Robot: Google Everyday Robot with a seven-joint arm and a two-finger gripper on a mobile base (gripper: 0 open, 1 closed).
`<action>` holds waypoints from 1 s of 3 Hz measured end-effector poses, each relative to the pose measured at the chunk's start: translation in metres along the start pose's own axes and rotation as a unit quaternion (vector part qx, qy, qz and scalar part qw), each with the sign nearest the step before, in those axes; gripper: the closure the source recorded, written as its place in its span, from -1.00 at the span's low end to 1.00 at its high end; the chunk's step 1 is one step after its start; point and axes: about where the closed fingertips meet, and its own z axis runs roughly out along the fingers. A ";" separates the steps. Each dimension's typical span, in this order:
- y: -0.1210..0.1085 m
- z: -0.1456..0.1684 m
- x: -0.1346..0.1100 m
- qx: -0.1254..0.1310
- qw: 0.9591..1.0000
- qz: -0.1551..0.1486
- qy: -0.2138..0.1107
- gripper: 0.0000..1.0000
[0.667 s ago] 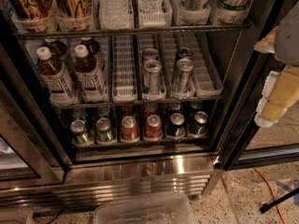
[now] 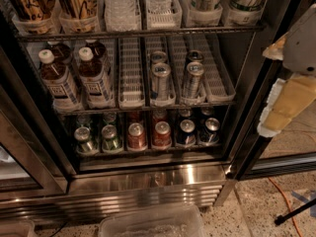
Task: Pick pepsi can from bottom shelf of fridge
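The fridge (image 2: 148,184) stands open, with a black frame, dark wire racks and a ribbed base of brushed stainless steel that catches the light. The bottom shelf (image 2: 148,152) is the lowest and shortest rack, split into lanes of short cans.

The pepsi can (image 2: 186,134) stands upright at the front of the fifth lane from the left. It is a dark cylinder with a shiny silver top. Just to its right is a second dark can (image 2: 210,131) of the same shape, and more tops show behind both. To the left are two red cans (image 2: 149,135), then two green cans (image 2: 98,139), all with round metal lids.

The rack above holds four tall silver cans (image 2: 176,79) in white ribbed plastic trays (image 2: 131,78), some of them bare. Four brown bottles (image 2: 76,82) with white caps and paper labels stand at its left. Clear ridged water bottles (image 2: 121,4) sit on the top rack.

The gripper (image 2: 289,100) hangs at the right edge, outside the fridge and in front of the door frame, well apart from the pepsi can and higher than it. It has a grey body with cream, padded-looking parts below. It is released. Nothing stands between the cans' fronts and the opening.

A clear plastic bin (image 2: 153,222) sits on the speckled floor (image 2: 256,214) before the base, and an orange cable (image 2: 284,201) trails at right.
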 end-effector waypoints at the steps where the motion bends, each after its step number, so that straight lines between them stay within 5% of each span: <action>1: 0.016 0.018 -0.025 -0.010 0.998 0.028 -0.054 -1.00; 2: 0.037 0.046 -0.065 -0.032 0.989 0.065 -0.126 -1.00; 3: 0.066 0.084 -0.092 -0.057 0.973 0.103 -0.198 -1.00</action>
